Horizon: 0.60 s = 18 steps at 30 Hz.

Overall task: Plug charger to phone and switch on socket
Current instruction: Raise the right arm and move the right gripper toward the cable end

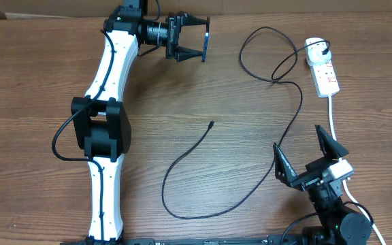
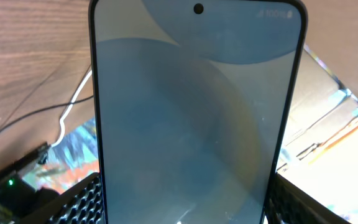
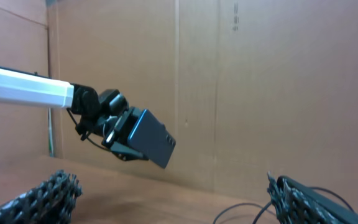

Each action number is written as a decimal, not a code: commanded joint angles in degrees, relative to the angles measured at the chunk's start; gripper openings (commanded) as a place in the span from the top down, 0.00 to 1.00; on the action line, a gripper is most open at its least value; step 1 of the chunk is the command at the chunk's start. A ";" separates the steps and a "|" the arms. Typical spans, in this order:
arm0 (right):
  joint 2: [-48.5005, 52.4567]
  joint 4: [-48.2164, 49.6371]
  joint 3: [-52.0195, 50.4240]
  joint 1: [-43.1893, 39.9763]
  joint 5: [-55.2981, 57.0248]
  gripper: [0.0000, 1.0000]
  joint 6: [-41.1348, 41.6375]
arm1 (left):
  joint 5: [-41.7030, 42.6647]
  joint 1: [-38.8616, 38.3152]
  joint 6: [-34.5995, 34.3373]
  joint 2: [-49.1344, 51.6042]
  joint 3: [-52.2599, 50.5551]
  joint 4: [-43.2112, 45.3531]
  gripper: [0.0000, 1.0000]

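My left gripper [image 1: 205, 39] is raised at the back of the table and shut on the phone [image 1: 206, 42], gripping it by its side edges. In the left wrist view the phone [image 2: 197, 112] fills the frame, with a lit pale blue screen between the fingers [image 2: 182, 214]. The right wrist view shows its dark back [image 3: 151, 137]. The charger, a thin black cable [image 1: 250, 190], loops across the table. Its plug tip [image 1: 211, 124] lies free mid-table, and its white adapter [image 1: 316, 47] sits in the socket strip [image 1: 327, 76] at the back right. My right gripper [image 1: 297, 137] is open and empty at the front right.
The strip's thick white cord [image 1: 333, 117] runs down past the right gripper. A cardboard wall [image 3: 260, 81] stands behind the table. A loop of the black cable [image 3: 241, 211] lies in front of the right gripper [image 3: 179, 205].
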 commanded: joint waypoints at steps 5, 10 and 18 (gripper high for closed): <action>12.11 -15.17 17.49 0.09 0.37 0.00 -4.90 | 1.86 0.11 -4.15 -0.24 1.88 2.89 0.32; 29.68 -29.40 32.96 0.11 0.00 0.00 -6.01 | 1.73 0.26 -4.48 -0.24 1.88 2.89 0.32; 61.11 -47.06 56.33 0.11 -13.97 0.00 -5.03 | 1.75 0.31 -4.48 -0.24 1.88 2.89 0.32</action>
